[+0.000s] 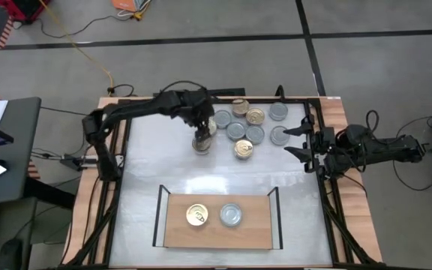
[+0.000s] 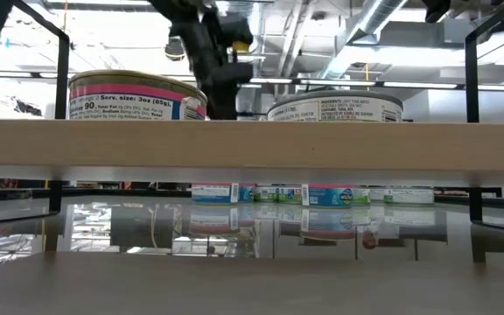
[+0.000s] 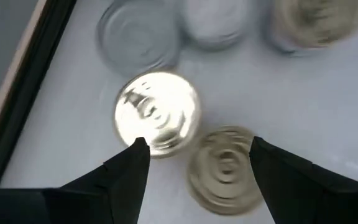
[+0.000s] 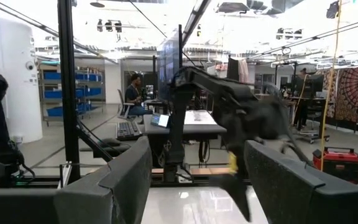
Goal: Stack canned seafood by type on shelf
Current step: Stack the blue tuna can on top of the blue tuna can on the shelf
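Gold-lidded tin below the released left claw: centre between both fingers, clear of the neighbouring gold tin, then clench; right claw released, waiting.

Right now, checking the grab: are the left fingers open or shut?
Open: left fingers stand apart above a gold can, touching nothing.
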